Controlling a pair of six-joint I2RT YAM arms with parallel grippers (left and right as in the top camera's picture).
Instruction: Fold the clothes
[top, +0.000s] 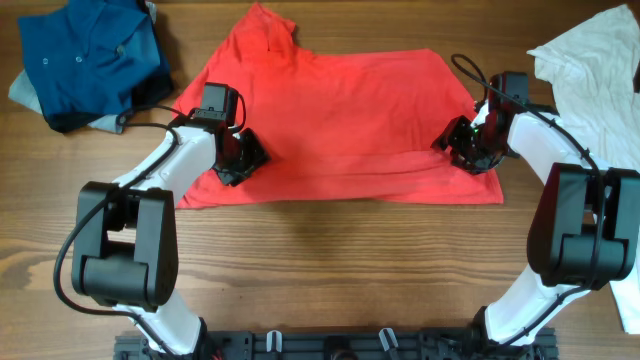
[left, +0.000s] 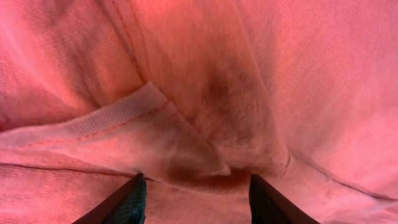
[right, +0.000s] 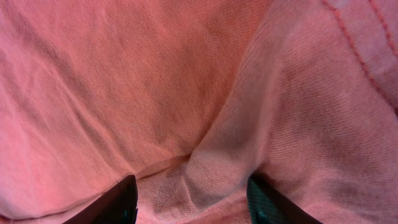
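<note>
At the far left corner of the wooden desk (top: 330, 270) lies a heap of dark blue garments (top: 85, 60), close beside the left arm. Just to its right, the left gripper (top: 243, 158) sits low over the left side of the red T-shirt (top: 350, 120), near that side's near corner. In the left wrist view its jaws stand spread, the dark fingers (left: 127, 202) either side of a hemmed flap of red cloth that lies folded over the layer beneath. Nothing is pinched between them.

The T-shirt covers the middle of the desk toward the far edge. It lies mostly flat, with a peak of cloth reaching up to the far edge on its left part and a straight near edge running parallel to the desk's near edge.

The right gripper (top: 465, 145) is down on the shirt's right side, close to its near right corner. Its jaws are also spread, the fingers (right: 118, 202) apart, with a soft ridge of red fabric rising between them.

A large white garment (top: 600, 80) is crumpled along the desk's right edge, just beside the right arm.
</note>
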